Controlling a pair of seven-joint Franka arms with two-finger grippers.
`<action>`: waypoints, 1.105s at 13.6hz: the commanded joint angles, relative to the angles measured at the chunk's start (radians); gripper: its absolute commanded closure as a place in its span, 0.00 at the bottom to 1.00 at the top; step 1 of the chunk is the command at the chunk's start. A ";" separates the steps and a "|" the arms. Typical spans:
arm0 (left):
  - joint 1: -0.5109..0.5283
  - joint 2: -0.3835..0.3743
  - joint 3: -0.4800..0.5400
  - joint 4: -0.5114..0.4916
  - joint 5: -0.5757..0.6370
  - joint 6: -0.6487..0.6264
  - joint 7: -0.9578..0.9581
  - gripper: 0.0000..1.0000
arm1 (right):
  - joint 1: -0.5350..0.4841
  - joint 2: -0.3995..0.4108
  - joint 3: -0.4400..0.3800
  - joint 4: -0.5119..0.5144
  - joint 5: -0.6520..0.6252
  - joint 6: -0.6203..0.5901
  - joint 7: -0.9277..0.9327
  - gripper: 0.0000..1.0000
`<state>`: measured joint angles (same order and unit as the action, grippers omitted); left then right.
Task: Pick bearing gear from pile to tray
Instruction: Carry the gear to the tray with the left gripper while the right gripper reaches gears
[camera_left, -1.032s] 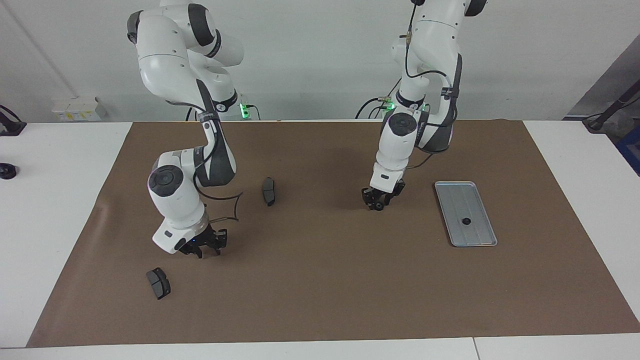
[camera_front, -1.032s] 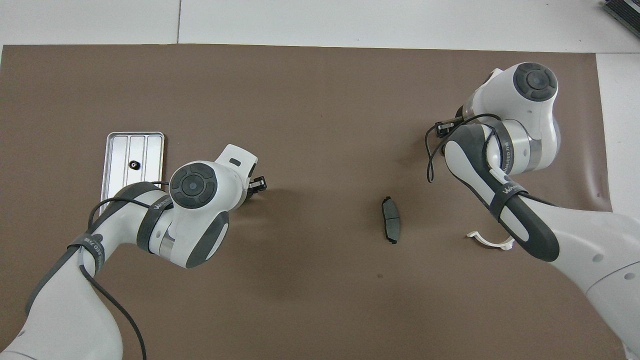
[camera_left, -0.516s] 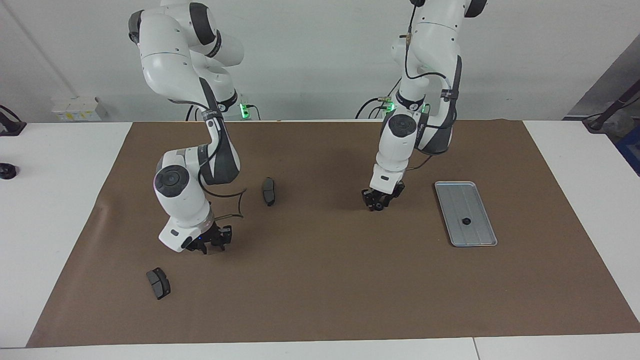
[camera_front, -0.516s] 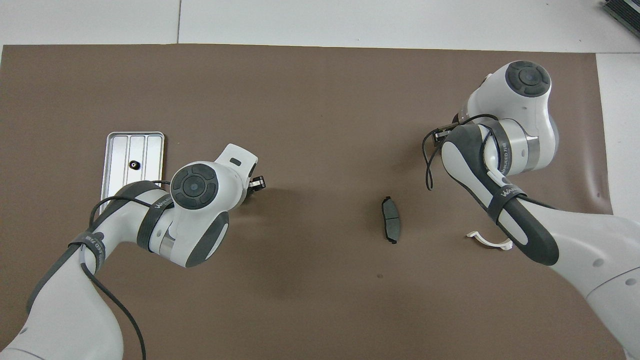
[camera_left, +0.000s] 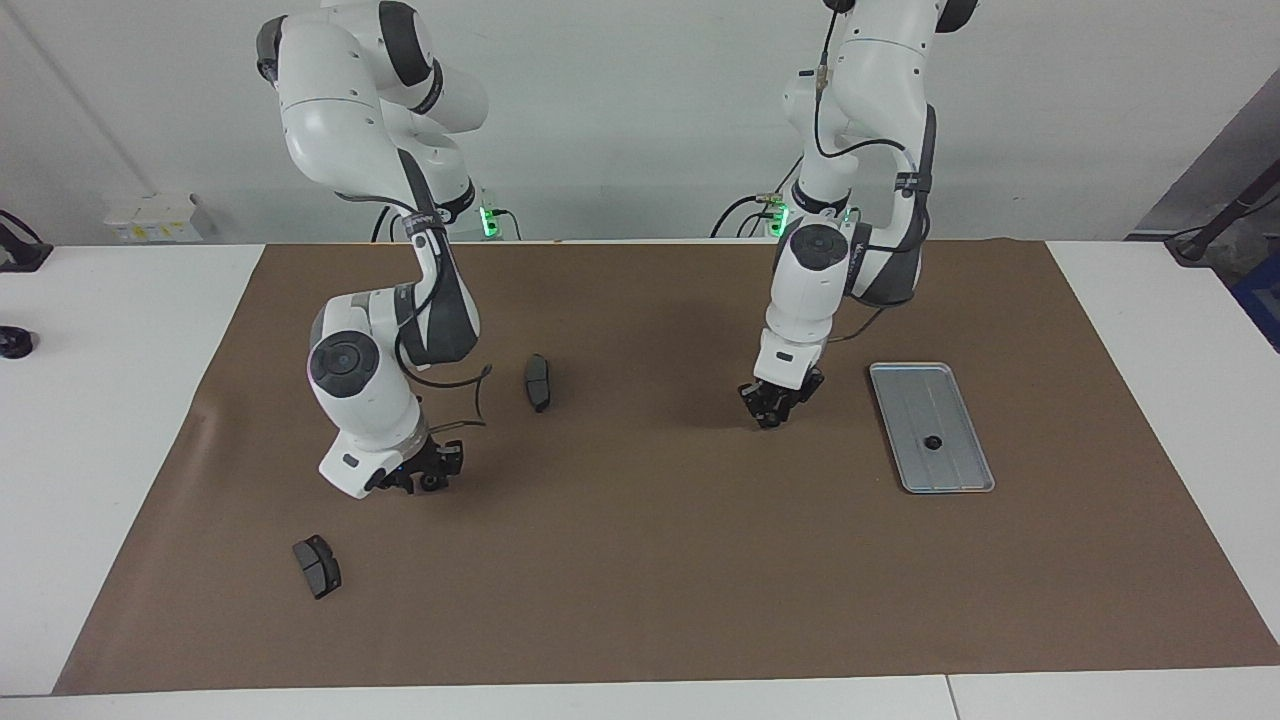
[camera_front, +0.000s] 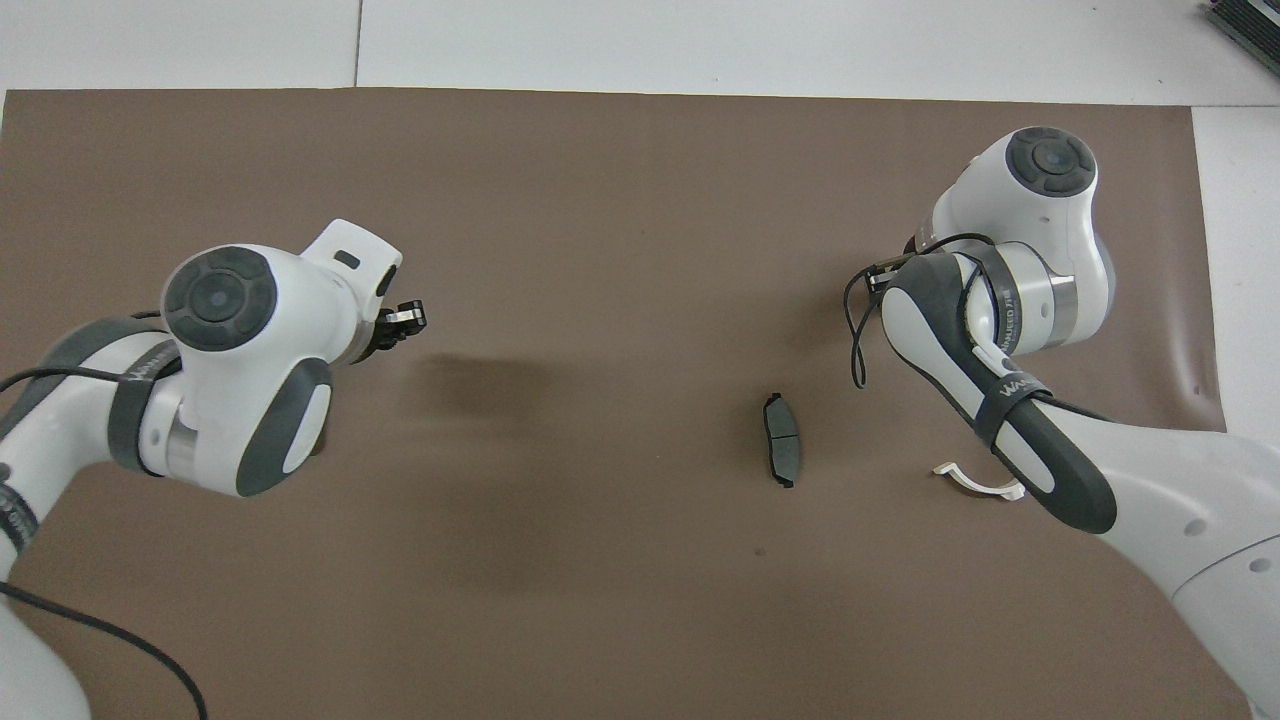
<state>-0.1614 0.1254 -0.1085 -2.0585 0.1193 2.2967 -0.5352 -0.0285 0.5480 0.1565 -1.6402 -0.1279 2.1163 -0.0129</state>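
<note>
Two arms: the left gripper (camera_left: 775, 410) hangs low over bare mat, at nine o'clock from the tray in the facing view. The right gripper (camera_left: 428, 478) hangs low at one o'clock from a brake pad. The right jaws are partly open; for the left, I cannot tell whether the jaws are open or closed. For both, I cannot tell whether they hold anything.
Mat (camera_left: 640, 600): brown sheet covering most of the table.
Tray (camera_left: 905, 400): silver and ridged, at three o'clock in the facing view, toward the left arm's end.
Step in hand: probably the left arm's carry to the tray. It should head toward three o'clock, clear the low rim and release low so nothing rolls.
Brake pads: one (camera_left: 538, 382) at ten o'clock from centre, another (camera_left: 316, 566) at eight o'clock. Neither blocks that path.
White bracket (camera_front: 980, 485): at four o'clock in the overhead view, partly under the right arm.
Black ring (camera_left: 932, 442): already in the tray, near its middle.
</note>
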 joint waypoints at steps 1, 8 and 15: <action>0.110 -0.049 -0.008 -0.025 -0.052 -0.051 0.188 1.00 | -0.007 -0.039 0.008 -0.047 -0.007 -0.004 0.002 0.53; 0.283 -0.111 -0.007 -0.234 -0.107 0.093 0.489 1.00 | -0.007 -0.042 0.008 -0.056 -0.007 -0.007 0.008 0.68; 0.254 -0.121 -0.008 -0.330 -0.109 0.185 0.471 0.75 | -0.008 -0.066 0.095 -0.018 0.001 0.069 0.017 0.83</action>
<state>0.1149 0.0355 -0.1225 -2.3501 0.0317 2.4533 -0.0634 -0.0300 0.5001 0.1984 -1.6581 -0.1272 2.1433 -0.0117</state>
